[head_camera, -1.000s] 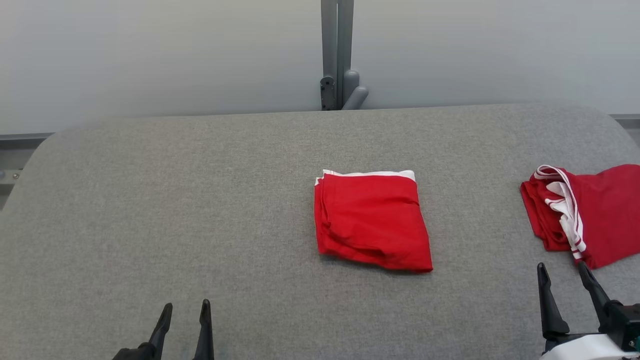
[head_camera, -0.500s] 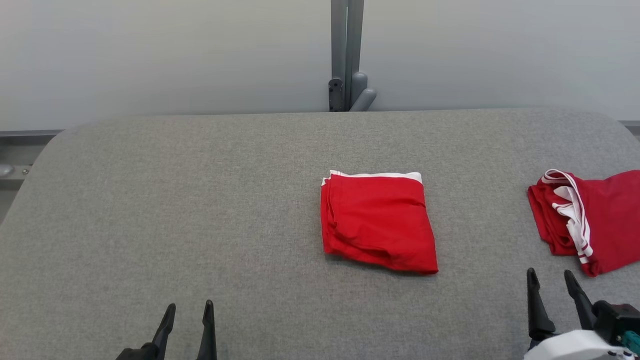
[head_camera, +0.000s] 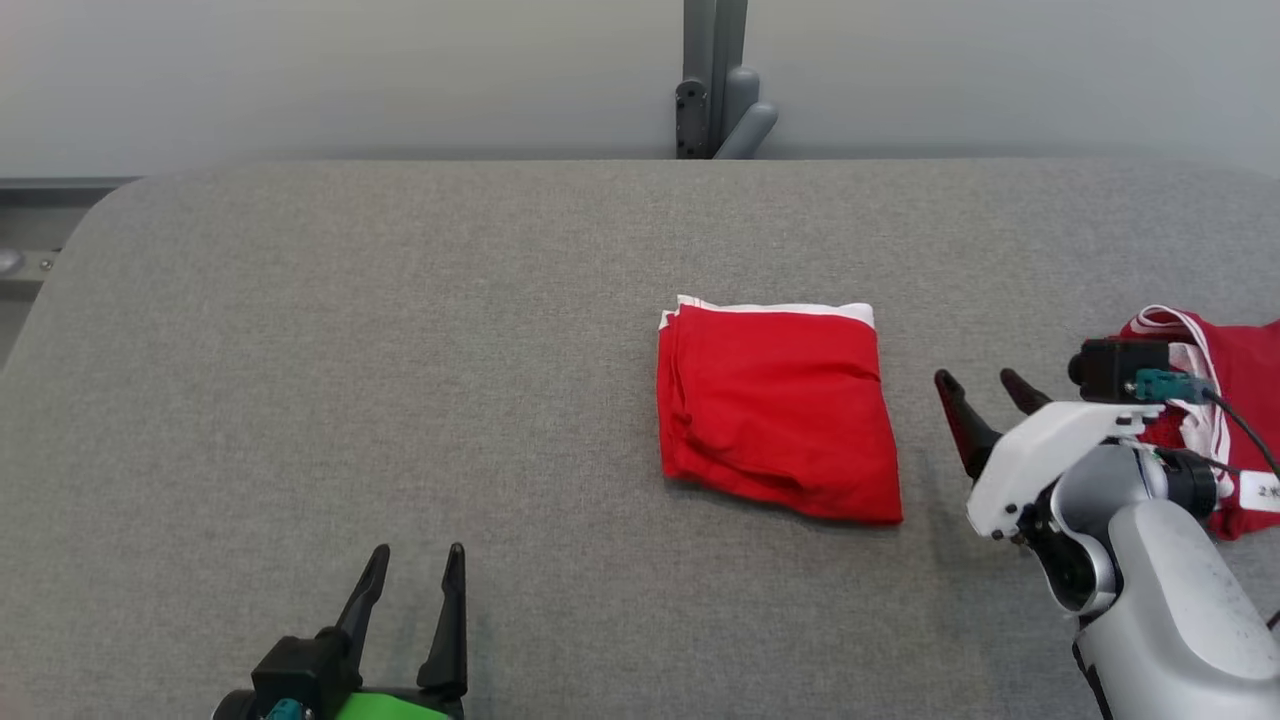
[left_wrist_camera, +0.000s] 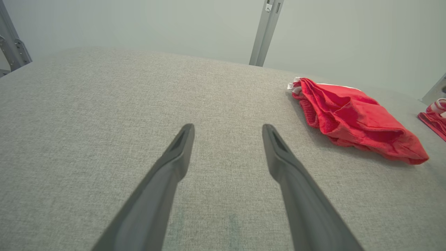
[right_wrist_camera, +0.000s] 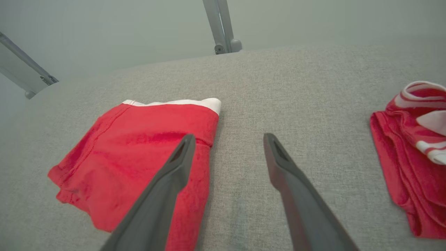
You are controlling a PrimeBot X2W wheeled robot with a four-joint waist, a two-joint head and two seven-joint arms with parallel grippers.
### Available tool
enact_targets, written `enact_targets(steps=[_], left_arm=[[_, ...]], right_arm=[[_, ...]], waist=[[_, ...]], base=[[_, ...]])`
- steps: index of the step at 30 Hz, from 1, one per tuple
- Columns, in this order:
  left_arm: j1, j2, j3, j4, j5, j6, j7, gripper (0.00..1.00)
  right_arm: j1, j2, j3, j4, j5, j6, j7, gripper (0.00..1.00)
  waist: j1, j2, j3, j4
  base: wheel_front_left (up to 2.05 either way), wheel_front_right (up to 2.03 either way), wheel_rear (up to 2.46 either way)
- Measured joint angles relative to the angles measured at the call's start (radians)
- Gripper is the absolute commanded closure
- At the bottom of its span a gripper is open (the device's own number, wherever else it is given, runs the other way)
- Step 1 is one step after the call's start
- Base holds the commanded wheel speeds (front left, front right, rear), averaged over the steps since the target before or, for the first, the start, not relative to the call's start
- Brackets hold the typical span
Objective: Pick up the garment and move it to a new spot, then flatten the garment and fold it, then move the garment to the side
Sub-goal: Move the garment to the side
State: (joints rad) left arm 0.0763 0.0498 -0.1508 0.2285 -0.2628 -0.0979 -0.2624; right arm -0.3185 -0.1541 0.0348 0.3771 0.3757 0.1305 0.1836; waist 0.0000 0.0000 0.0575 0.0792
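Left gripper (head_camera: 420, 548) and right gripper (head_camera: 974, 375) were found spread, empty; stacked side layers of the folded garment (left_wrist_camera: 352, 111) were exposed in left wrist view.

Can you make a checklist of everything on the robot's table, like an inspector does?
Surface: grey fabric table, smooth and flat.
Job's things: folded red garment with a white edge, lying mid-table, not held.
Clutter: crumpled red garment with white stripes, at the robot's right.
Grippers: left gripper open, over bare table; right gripper open, just right of the folded garment, holding nothing.
Cables: black cable at the right wrist, passing over the striped garment.
Surroundings: pale wall and grey metal post behind the table.
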Motion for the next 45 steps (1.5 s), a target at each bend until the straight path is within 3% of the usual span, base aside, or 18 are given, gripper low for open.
enact_targets(steps=[7,20,21,23,24,29,32,37,45], left_arm=[[-0.048,0.0,-0.018,0.007,-0.013,-0.003,0.0,0.0],[-0.063,0.0,-0.046,0.006,-0.044,0.01,0.0,0.0],[-0.064,0.0,-0.045,0.006,-0.044,0.01,0.0,0.0],[-0.066,0.0,-0.042,0.006,-0.044,0.011,0.0,0.0],[-0.067,0.0,-0.04,0.005,-0.045,0.012,0.0,0.0],[-0.067,0.0,-0.035,-0.003,-0.05,0.016,0.0,0.0],[-0.067,0.0,-0.035,-0.008,-0.059,0.019,0.0,0.0],[-0.067,0.0,-0.038,-0.025,-0.07,0.026,0.0,0.0],[-0.071,0.0,-0.038,-0.041,-0.08,0.034,0.0,0.0]], right_arm=[[-0.112,0.011,0.034,0.116,0.028,0.0,0.137,0.0],[-0.201,0.031,0.012,0.333,0.081,0.0,0.159,0.0],[-0.206,0.034,0.01,0.341,0.089,0.0,0.152,0.1],[-0.214,0.041,0.003,0.357,0.104,0.0,0.127,0.93],[-0.22,0.042,0.006,0.364,0.106,0.0,0.12,1.0],[-0.242,0.035,0.06,0.349,0.126,0.0,0.095,1.0],[-0.244,-0.014,0.115,0.305,0.123,0.0,0.097,1.0],[-0.255,-0.124,0.191,0.171,0.123,0.0,0.171,1.0],[-0.26,-0.362,0.24,-0.103,0.165,0.0,0.441,1.0]], waist=[[0.0,0.0,0.048,0.052],[0.0,0.0,0.096,0.124],[0.0,0.0,0.098,0.124],[0.0,0.0,0.099,0.121],[0.0,0.0,0.1,0.118],[0.0,0.0,0.1,0.09],[0.0,0.0,0.098,0.065],[0.0,0.0,0.092,0.016],[0.0,0.0,0.092,-0.058]], base=[[0.0,0.0,0.0],[0.0,0.0,0.0],[0.0,0.0,0.0],[0.0,0.0,0.0],[0.0,0.0,0.0],[0.0,0.0,0.0],[0.0,0.0,0.0],[0.0,0.0,0.0],[0.0,0.0,0.0]])
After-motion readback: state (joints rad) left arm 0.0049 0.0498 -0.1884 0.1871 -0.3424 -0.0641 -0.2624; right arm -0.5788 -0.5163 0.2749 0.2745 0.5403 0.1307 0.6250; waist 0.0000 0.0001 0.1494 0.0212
